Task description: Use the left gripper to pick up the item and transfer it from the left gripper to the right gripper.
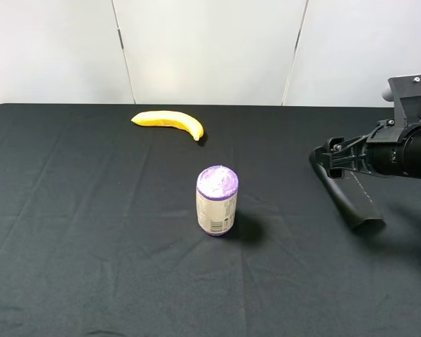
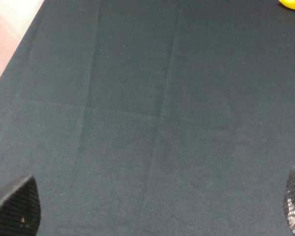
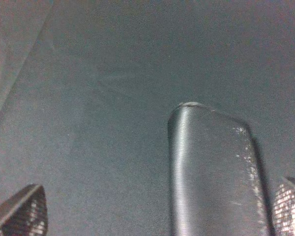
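Note:
The item [image 1: 347,200] is a long flat black case lying on the black cloth at the right, one end under my right gripper [image 1: 324,159]. In the right wrist view the item [image 3: 211,172] lies between the spread fingertips, closer to one of them, and neither pad touches it. My right gripper [image 3: 155,209] is open. My left gripper [image 2: 155,206] is open and empty over bare cloth; only its two fingertips [image 2: 17,206] show. The left gripper is outside the exterior high view.
A purple-topped can [image 1: 217,200] stands upright in the middle of the table. A yellow banana [image 1: 170,121] lies at the back, left of centre; its tip shows in the left wrist view [image 2: 292,4]. The black tablecloth [image 1: 91,232] covers the table, with a white wall behind.

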Available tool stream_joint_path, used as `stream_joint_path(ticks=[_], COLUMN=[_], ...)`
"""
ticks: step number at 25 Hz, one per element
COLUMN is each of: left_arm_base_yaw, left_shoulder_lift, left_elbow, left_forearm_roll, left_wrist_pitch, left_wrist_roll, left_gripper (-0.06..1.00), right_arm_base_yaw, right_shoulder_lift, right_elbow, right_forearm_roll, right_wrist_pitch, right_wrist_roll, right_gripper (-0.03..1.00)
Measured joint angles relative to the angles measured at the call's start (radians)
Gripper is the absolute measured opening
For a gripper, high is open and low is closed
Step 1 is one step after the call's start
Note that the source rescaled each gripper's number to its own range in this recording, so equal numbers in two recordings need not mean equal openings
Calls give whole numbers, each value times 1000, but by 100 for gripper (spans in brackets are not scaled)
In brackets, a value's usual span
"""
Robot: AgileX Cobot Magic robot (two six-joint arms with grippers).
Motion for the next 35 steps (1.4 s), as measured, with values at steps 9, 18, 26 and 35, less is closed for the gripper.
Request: stream_joint_path(ticks=[9,18,26,35], left_arm_base_yaw=[0,0,0,0], left_shoulder_lift=[0,0,0,0], left_elbow=[0,0,0,0], left_forearm_roll=[0,0,0,0], left_wrist_pitch=[0,0,0,0], left_wrist_roll=[1,1,1,1], left_gripper=[98,98,98,98], right_arm_base_yaw=[0,0,0,-11], right_shoulder_lift=[0,-62,-75,-79], right_elbow=[0,-78,-164,-247], right_forearm_roll=[0,1,-51,-100], right_wrist_pitch=[0,111,103,97], right_wrist_roll=[0,24,30,30], right_gripper=[100,100,100,100])
